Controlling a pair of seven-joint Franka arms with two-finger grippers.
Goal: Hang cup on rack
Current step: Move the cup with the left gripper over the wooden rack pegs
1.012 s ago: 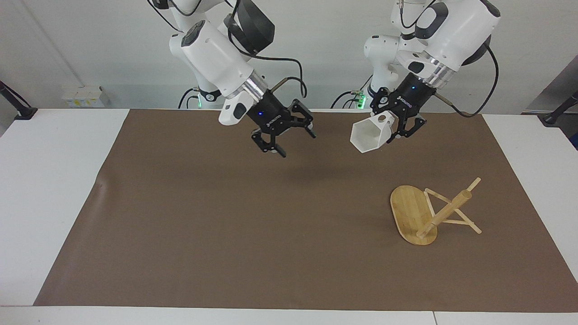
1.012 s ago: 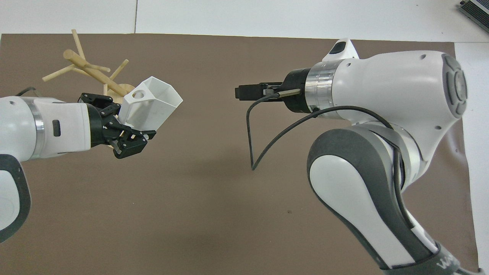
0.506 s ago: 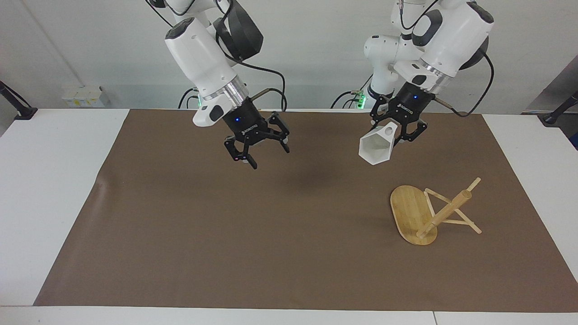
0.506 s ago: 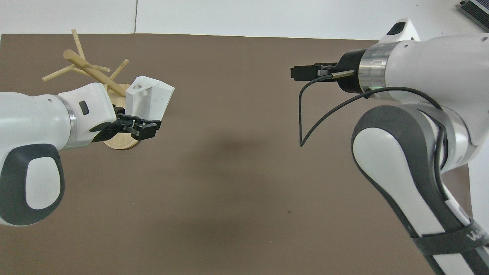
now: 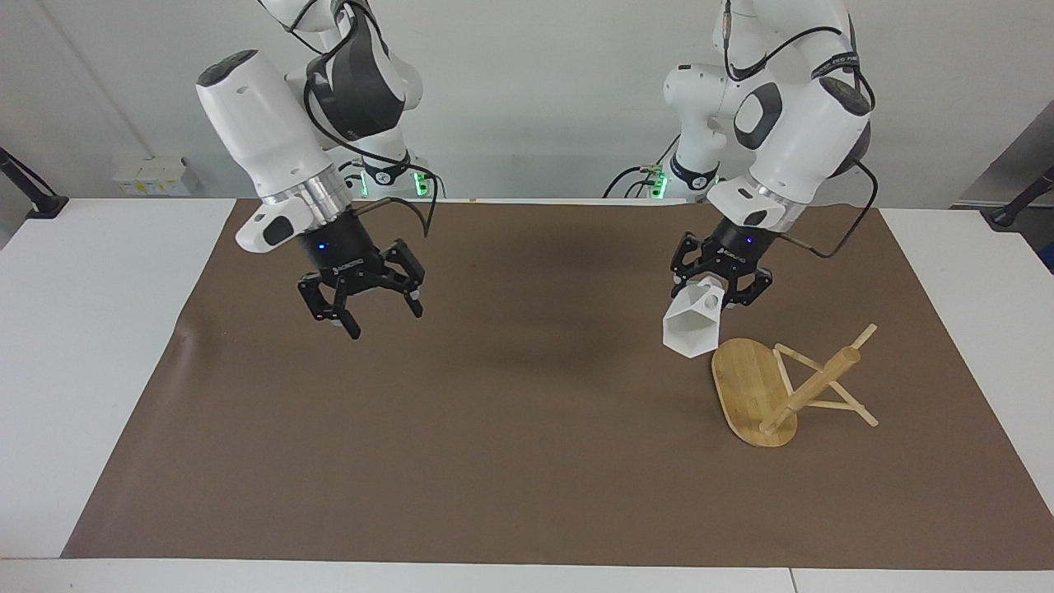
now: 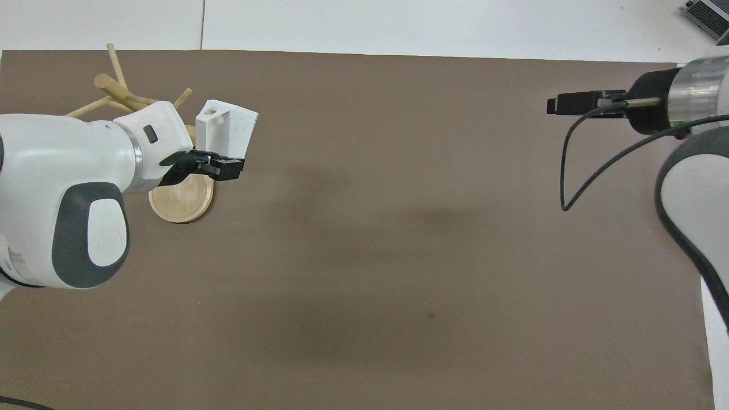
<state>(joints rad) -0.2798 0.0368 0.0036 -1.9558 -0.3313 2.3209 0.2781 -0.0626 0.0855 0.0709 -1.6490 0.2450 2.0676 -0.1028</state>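
One faceted white cup [image 5: 692,328], apparently empty, clamped in the left gripper [image 5: 715,295] over the brown mat [image 5: 494,428], beside the bamboo rack [image 5: 762,391]. Right gripper [image 5: 375,317] spread, holding nothing.

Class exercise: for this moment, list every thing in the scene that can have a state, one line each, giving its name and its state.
cup: off the table, tilted, gripped by its body, not yet on a peg.
rack: upright on the brown mat, pegs bare.
left gripper: jaws shut on the cup, over the mat beside the rack's base.
right gripper: jaws open, holding nothing, over the mat toward the right arm's end.
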